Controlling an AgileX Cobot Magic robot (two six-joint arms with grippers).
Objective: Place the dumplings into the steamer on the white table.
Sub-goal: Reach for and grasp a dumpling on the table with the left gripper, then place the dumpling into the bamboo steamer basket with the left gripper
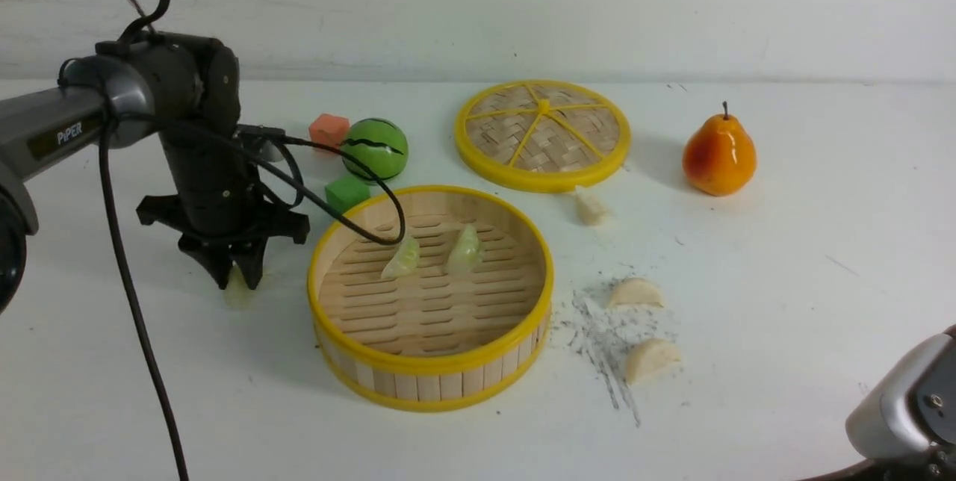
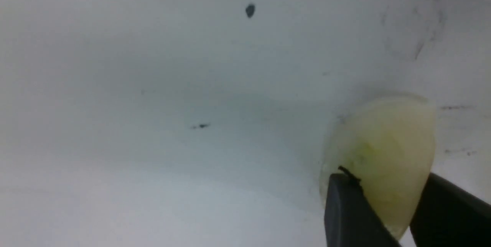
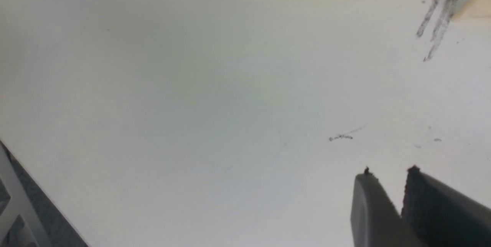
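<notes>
The steamer (image 1: 431,384) stands mid-table on the white table (image 1: 821,279), with two pale green dumplings (image 1: 402,259) (image 1: 465,249) on its slatted floor. My left gripper (image 1: 239,279) points down at the table just left of the steamer. In the left wrist view it (image 2: 385,178) is shut on a third pale green dumpling (image 2: 383,139) that rests on the table. Three cream dumplings lie on the table right of the steamer (image 1: 590,206) (image 1: 635,293) (image 1: 650,358). My right gripper (image 3: 390,172) is partly open and empty, low over the table's near right.
The woven lid (image 1: 543,134) lies behind the steamer and an orange pear (image 1: 718,154) stands at the right. A green ball (image 1: 375,147), an orange cube (image 1: 328,129) and a green cube (image 1: 346,193) sit behind-left. My left arm's cable (image 1: 358,231) droops over the steamer's rim.
</notes>
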